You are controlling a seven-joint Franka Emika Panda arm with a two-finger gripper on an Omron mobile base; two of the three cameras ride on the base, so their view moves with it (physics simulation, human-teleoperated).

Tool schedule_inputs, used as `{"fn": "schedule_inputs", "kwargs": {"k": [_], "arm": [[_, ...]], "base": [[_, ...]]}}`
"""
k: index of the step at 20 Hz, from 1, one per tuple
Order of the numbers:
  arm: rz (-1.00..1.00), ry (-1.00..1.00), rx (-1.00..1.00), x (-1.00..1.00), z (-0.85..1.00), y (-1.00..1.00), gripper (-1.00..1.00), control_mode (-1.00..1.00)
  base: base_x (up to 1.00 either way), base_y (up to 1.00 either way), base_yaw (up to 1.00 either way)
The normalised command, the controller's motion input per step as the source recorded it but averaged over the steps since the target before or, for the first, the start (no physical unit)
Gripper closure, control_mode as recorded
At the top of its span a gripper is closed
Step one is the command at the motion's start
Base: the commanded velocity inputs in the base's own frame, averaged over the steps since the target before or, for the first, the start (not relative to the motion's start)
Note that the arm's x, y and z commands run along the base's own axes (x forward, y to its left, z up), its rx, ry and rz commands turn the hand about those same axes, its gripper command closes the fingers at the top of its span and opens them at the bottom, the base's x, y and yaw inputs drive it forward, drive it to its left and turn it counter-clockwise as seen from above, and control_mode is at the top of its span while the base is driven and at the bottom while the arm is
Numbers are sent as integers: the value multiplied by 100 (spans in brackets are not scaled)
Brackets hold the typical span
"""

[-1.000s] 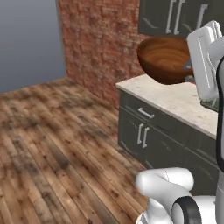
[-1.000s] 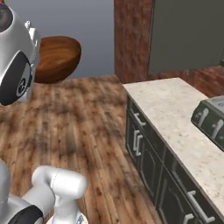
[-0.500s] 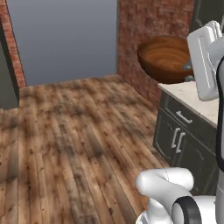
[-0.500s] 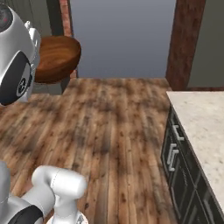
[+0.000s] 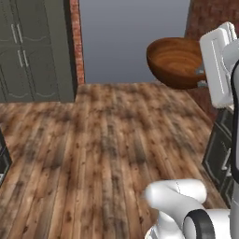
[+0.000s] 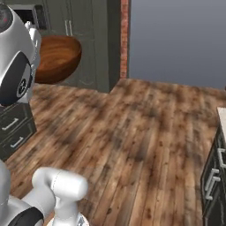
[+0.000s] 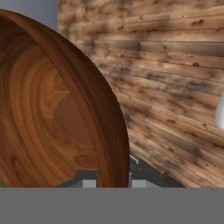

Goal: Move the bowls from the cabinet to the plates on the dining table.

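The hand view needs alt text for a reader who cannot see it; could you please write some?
A reddish-brown bowl, gripped by its rim between the gripper fingers, covers the left half. Wooden plank floor lies behind it.

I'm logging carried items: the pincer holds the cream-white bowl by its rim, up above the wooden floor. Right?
Not quite: the bowl clamped by its rim in the pincer is the glossy reddish-brown one, as the hand view shows. It is indeed carried above the wooden floor.

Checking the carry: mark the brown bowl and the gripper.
brown bowl (image 5: 173, 60), left base view, on its inner wall.
gripper (image 7: 113, 183), hand view, between the fingertips straddling the bowl's rim.
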Motion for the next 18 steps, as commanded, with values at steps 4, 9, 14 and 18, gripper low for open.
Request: {"fn": "schedule_inputs", "kwargs": {"k": [4, 9, 14, 18], "arm": [[0, 0, 0, 0, 0, 0, 100, 100], [0, 0, 0, 0, 0, 0, 100, 100], [0, 0, 0, 0, 0, 0, 100, 100], [0, 0, 0, 0, 0, 0, 100, 100]], "base": [[0, 0, 50], [0, 0, 50], [0, 0, 50], [0, 0, 50]]}}
